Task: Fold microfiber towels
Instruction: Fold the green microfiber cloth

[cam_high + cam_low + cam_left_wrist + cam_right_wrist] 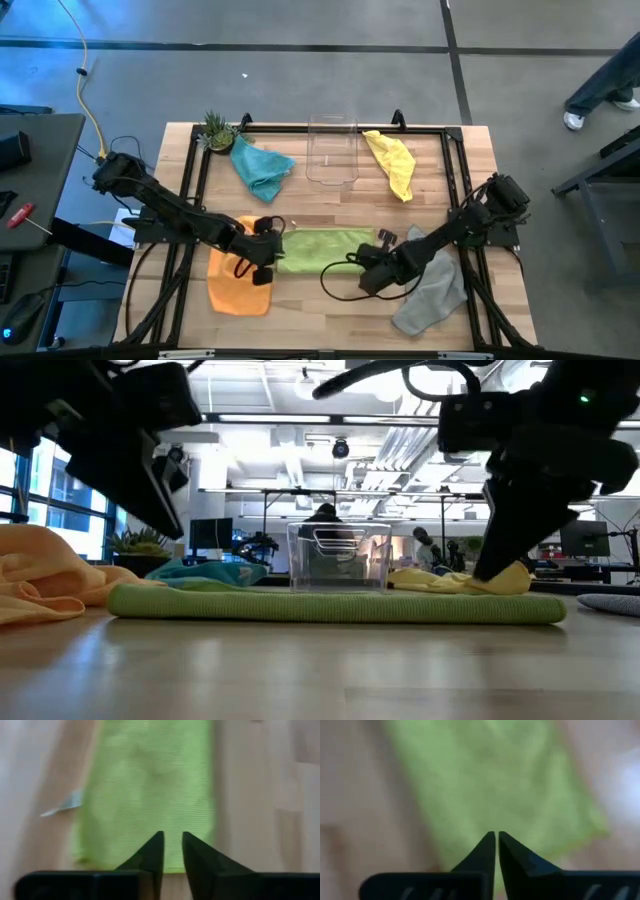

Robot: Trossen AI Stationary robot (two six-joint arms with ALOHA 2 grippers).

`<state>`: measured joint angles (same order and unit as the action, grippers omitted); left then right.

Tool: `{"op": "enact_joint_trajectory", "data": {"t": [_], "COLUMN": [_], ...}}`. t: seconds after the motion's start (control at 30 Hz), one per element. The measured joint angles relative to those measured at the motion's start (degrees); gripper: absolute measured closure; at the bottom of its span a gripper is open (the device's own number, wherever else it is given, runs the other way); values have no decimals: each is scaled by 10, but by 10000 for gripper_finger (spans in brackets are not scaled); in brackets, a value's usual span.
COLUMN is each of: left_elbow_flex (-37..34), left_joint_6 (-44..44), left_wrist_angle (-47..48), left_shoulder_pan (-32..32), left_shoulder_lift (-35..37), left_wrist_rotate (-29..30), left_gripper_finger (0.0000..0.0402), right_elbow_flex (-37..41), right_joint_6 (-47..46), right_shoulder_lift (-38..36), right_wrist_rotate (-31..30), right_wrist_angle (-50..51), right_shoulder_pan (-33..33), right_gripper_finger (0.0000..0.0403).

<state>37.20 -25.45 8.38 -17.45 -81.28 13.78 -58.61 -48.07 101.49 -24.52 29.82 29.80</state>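
The wooden counter (330,310) carries five towels; the grey towel (432,290) lies crumpled at its right front, the orange towel (238,282) at left front, and the lime green towel (325,249) lies flat between them as a folded strip; behind, the teal blue towel (262,168) and the yellow towel (392,163) flank a clear plastic bin (332,150); the left end effector (172,851) hovers at the green strip's left end, fingers slightly apart, pinching nothing; the right end effector (496,850) hovers at its right end, fingers pressed together, empty.
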Motion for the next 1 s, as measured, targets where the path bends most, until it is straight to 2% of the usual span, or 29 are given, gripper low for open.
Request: {"op": "enact_joint_trajectory", "data": {"t": [0.1, 0.3, 0.53, 0.8, 1.0], "left_elbow_flex": [-24, -44, -53, -40, -40], "left_joint_6": [12, 32, 41, 86, 124], "left_wrist_angle": [-35, -79, -128, -133, -143], "left_shoulder_pan": [6, 7, 6, 38, 101], "left_shoulder_lift": [0, -8, -21, -21, -21], "left_wrist_rotate": [-19, -30, -53, -48, -52], "left_gripper_finger": [392, 391, 400, 401, 401], "right_elbow_flex": [33, 73, 79, 81, 81], "right_joint_6": [-9, -29, 18, 67, 32], "right_shoulder_lift": [0, -1, -19, -102, -147], "right_wrist_rotate": [35, 62, 71, 49, 41], "right_wrist_angle": [-103, -120, -50, 70, 31], "right_shoulder_pan": [4, -3, -19, -45, -43], "right_gripper_finger": [383, 400, 400, 401, 401]}}
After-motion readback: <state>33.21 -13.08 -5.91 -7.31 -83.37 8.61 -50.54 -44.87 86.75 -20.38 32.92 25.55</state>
